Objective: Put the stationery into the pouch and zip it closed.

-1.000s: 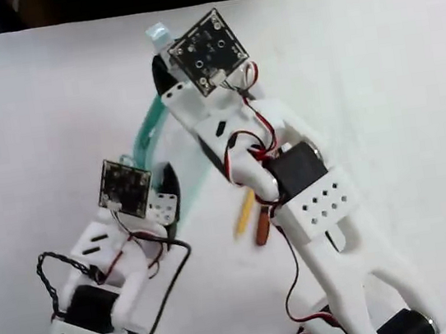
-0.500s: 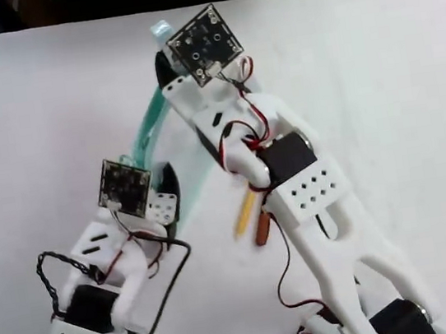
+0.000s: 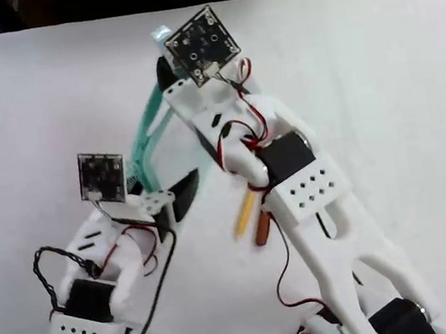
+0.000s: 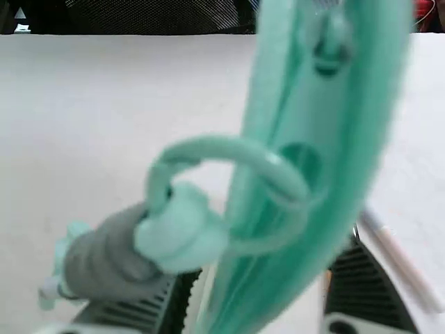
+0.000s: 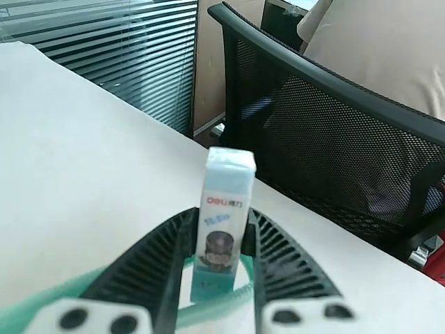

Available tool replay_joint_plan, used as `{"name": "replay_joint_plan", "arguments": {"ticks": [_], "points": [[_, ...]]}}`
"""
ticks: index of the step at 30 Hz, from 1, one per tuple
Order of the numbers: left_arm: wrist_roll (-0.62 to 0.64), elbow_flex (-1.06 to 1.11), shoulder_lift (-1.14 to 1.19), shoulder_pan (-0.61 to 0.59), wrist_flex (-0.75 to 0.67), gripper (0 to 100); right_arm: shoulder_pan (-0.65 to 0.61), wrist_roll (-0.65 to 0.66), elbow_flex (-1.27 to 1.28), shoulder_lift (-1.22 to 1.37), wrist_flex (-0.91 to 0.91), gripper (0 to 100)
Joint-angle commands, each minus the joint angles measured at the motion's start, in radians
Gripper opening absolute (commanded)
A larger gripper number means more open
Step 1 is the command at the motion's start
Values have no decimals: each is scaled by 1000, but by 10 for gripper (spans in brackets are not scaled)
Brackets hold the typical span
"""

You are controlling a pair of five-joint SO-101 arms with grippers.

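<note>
A teal pouch [image 3: 147,132] stands on edge on the white table, running between the two arms. My left gripper [image 3: 169,195] is open around its near end. The left wrist view has the pouch [image 4: 313,139] between the black jaws of that gripper [image 4: 257,306], with a ring-shaped zip pull and pale charm [image 4: 174,229] hanging beside it. My right gripper [image 3: 163,66] is at the pouch's far end, shut on a pale blue eraser [image 3: 159,35]. The right wrist view shows the eraser [image 5: 226,202] upright between the fingers, above the teal edge.
A yellow pencil [image 3: 245,214] and a brown pen [image 3: 261,228] lie on the table partly under the right arm. A black mesh chair [image 5: 327,139] stands beyond the far table edge. Open table lies to the right and far left.
My left wrist has turned and drawn back to the left, taking the pouch's near end with it. The right arm has edged slightly farther away, with the eraser still in its gripper.
</note>
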Motion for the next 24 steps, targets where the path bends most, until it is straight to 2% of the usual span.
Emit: {"name": "replay_joint_plan", "arguments": {"ticks": [1,7,12,13,19,24], "points": [[14,-14,8,-7,-6,294,7,0,-5,-12,2,18],[14,-12,8,-5,-9,294,7,-8,-11,-21,41,35],[14,-11,8,-5,-9,294,-7,-9,-8,-77,111,264],[14,-11,8,-5,-9,294,-15,-9,-8,-88,124,284],[14,-11,8,-5,-9,294,-25,-9,-11,-131,136,227],[14,-11,8,-5,-6,294,-25,-5,-11,-133,140,219]]}}
